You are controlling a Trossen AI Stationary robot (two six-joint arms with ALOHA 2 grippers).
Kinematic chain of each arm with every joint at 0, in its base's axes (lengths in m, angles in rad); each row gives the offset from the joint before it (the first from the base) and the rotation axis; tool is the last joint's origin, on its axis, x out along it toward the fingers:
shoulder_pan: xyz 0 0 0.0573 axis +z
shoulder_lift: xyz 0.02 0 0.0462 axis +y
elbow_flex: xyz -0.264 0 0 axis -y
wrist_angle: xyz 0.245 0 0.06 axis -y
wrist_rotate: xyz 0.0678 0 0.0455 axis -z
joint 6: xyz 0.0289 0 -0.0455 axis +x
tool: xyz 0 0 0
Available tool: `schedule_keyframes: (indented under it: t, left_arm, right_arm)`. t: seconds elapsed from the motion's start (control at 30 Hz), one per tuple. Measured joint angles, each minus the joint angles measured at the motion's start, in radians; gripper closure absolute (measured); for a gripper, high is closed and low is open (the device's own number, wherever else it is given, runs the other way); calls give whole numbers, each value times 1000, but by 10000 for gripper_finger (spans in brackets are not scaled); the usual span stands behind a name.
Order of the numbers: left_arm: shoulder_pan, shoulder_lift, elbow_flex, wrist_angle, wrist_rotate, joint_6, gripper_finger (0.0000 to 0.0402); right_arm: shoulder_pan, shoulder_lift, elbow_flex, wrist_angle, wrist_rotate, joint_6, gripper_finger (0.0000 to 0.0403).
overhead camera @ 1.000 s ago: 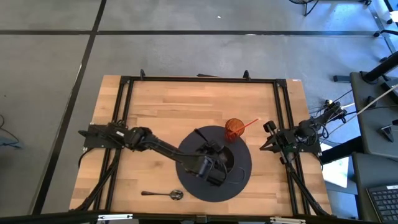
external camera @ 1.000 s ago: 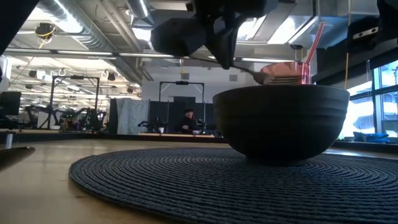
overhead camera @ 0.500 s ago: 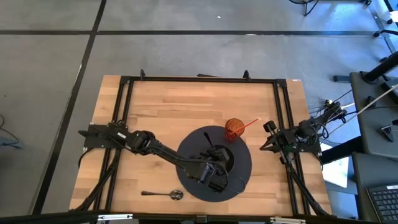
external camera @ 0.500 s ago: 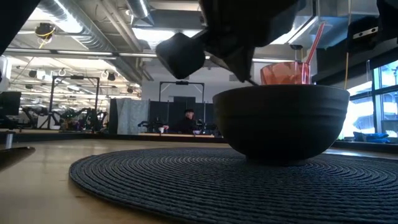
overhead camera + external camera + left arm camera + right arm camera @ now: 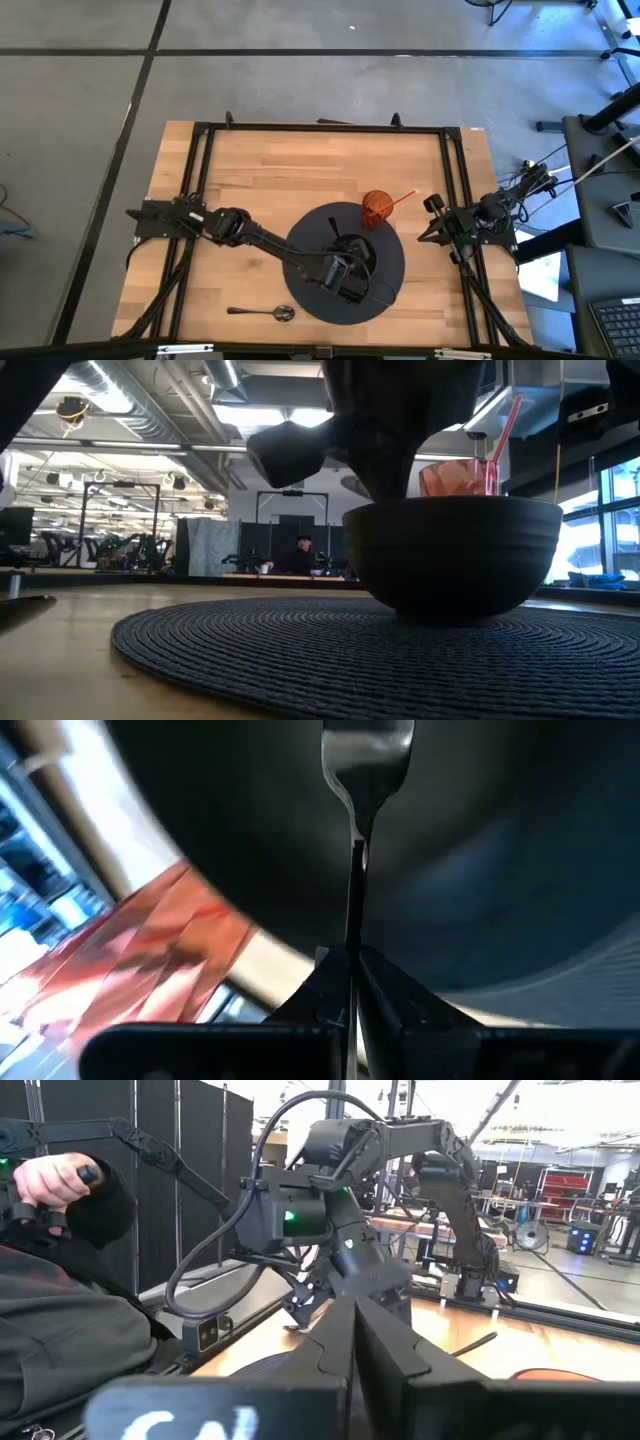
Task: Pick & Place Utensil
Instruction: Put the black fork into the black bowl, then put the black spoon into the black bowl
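Note:
A dark bowl (image 5: 358, 256) stands on a round dark woven mat (image 5: 300, 290); in the low view the bowl (image 5: 450, 555) stands right of the middle. My left gripper (image 5: 347, 262) hangs over the bowl (image 5: 500, 840), slanting down into it, shut on a metal utensil (image 5: 366, 760) whose head is inside the bowl. An orange cup (image 5: 377, 208) with a red straw stands at the mat's far edge. My right gripper (image 5: 352, 1305) is shut on nothing and parked at the table's right edge (image 5: 440, 228). My left gripper pinches the utensil's thin handle (image 5: 352, 925) between its two fingers. The handle runs straight out ahead along the fingers, which slant down from the table's near left side. The head sits low inside the bowl; whether it touches the bowl I cannot tell.
A spoon (image 5: 262, 312) lies on the wooden table near its front edge, left of the mat. Black frame rails (image 5: 200, 200) run along the table's sides. The orange cup (image 5: 460, 477) stands close behind the bowl. A person's hand (image 5: 50, 1175) shows beyond the table.
My left gripper has sunk toward the bowl and rolled about its own pointing line. The utensil's head, which showed above the bowl's rim, has dropped inside the bowl and is now hidden behind the rim in the low view.

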Motion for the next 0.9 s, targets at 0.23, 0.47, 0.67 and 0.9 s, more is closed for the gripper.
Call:
schedule_keyframes:
  t: [0.23,0.47,0.67,0.9]
  left_arm:
    - [7,0,0,0,33,-3,396]
    - [7,0,0,0,2,-4,392]
    - [4,0,0,0,7,-13,359]
    - [-1,0,0,0,0,-17,340]
  right_arm:
    - [0,0,0,-7,0,0,389]
    - [0,0,0,-7,0,1,389]
    - [0,0,-1,-7,0,3,389]
    - [0,0,-1,-7,0,3,389]
